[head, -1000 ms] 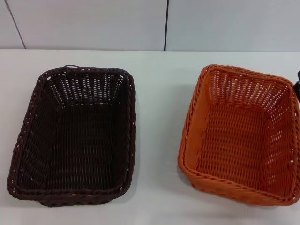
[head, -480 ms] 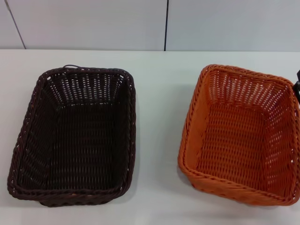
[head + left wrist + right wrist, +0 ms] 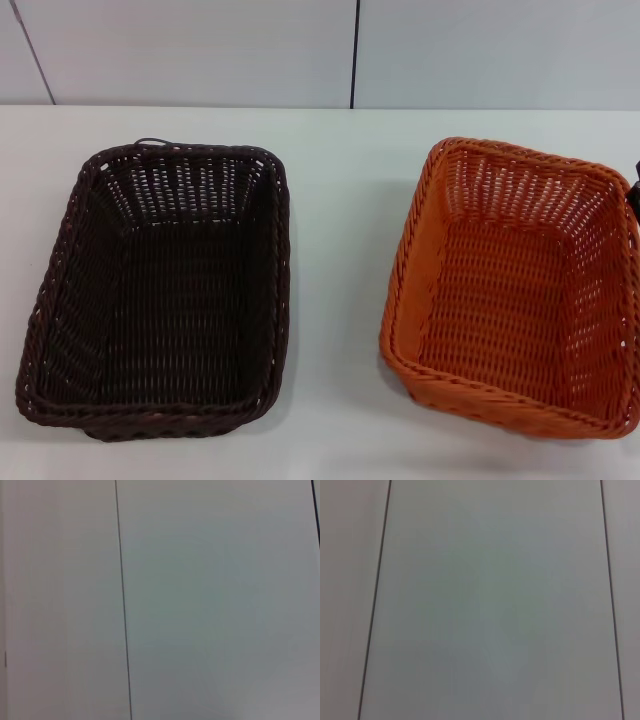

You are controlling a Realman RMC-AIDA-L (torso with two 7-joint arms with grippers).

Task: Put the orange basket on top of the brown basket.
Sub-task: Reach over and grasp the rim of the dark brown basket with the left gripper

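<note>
Separating orange basket (image 3: 512, 290), brown basket (image 3: 160, 290): bare table (image 3: 335, 250).

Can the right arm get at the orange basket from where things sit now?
Probably yes. The orange basket sits open and empty on the robot's right side of the table, clear of the brown basket, with nothing over its rim. Neither hand is in view, so the arm's starting position is unknown.

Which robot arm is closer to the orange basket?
The right, as far as shows. A dark bit at the head view's right edge, just past the orange basket, is probably the right gripper. The left arm is out of sight; its wrist camera sees only wall panels.
</note>
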